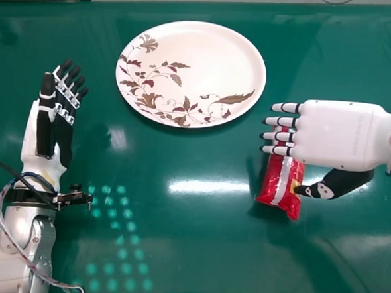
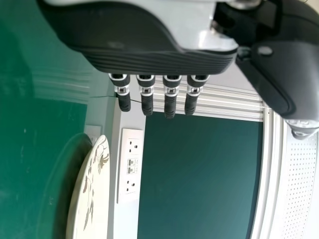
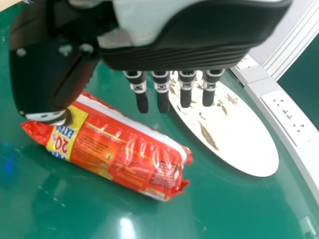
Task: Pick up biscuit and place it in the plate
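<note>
Okay, right hand [image 1: 335, 135] open over biscuit packet [image 3: 124, 152], nothing gripped; seat packet between thumb and fingers, close gently. Left hand [image 1: 63, 138] open, empty.

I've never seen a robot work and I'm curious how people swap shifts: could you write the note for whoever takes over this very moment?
Right hand: open, fingers straight, above the red plastic biscuit packet; I can't tell whether its thumb touches it.
Left hand: open, off to the left, holding nothing.
Packet: lying on the glossy green table, to the right of and nearer than the round white plate with brown leaf patterns.
Done: right hand at the packet.
Left: grasp it, lift it, set it on the plate.
</note>
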Tool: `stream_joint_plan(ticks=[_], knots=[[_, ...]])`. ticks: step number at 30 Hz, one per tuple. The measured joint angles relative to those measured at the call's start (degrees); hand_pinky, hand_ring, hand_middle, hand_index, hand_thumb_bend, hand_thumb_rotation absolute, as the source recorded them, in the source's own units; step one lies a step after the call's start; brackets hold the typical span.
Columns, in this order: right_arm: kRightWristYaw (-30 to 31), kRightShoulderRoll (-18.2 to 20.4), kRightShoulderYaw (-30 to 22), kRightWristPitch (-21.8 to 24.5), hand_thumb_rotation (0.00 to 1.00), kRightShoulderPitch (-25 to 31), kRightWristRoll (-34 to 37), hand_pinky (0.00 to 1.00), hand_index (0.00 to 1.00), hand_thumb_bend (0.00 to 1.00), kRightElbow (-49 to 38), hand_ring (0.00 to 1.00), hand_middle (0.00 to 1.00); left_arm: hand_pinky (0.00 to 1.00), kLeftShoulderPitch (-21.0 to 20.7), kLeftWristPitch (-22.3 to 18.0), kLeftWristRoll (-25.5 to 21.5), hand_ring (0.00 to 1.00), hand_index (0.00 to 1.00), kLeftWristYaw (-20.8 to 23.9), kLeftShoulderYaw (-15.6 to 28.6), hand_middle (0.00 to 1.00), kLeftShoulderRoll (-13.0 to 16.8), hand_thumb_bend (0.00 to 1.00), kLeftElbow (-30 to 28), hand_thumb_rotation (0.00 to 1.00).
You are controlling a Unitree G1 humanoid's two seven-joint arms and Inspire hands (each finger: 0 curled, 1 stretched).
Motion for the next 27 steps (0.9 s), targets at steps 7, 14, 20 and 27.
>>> stream_joint_plan(ticks=[7, 14, 20, 27], knots=[[0.31, 0.63, 1.52, 0.35, 0.07, 0.0, 1.61, 1.0, 1.0, 0.69, 0.46, 1.0, 1.0, 1.0, 0.52, -0.01, 0.31, 1.0, 1.0, 0.03, 0.02, 1.0, 0.02, 1.0, -0.09, 0.8], [2.58, 0.65, 2.49, 1.96, 0.08, 0.0, 3.63, 1.0, 1.0, 0.71, 0.46, 1.0, 1.0, 1.0, 0.55, -0.01, 0.36, 1.0, 1.0, -0.02, 0.14, 1.0, 0.49, 1.0, -0.09, 0.8], [5.94, 0.62, 3.26, 3.16, 0.09, 0.0, 6.46, 1.0, 1.0, 0.71, 0.44, 1.0, 1.0, 1.0, 0.52, -0.02, 0.33, 1.0, 1.0, -0.09, 0.47, 1.0, 1.54, 1.0, -0.09, 0.8], [15.73, -0.94, 4.84, 7.04, 0.19, 0.35, 14.76, 1.0, 1.0, 0.76, -1.22, 1.0, 1.0, 1.0, 0.33, -0.7, 0.25, 1.0, 1.0, -1.07, 0.76, 1.0, 2.24, 1.0, -0.03, 0.82]])
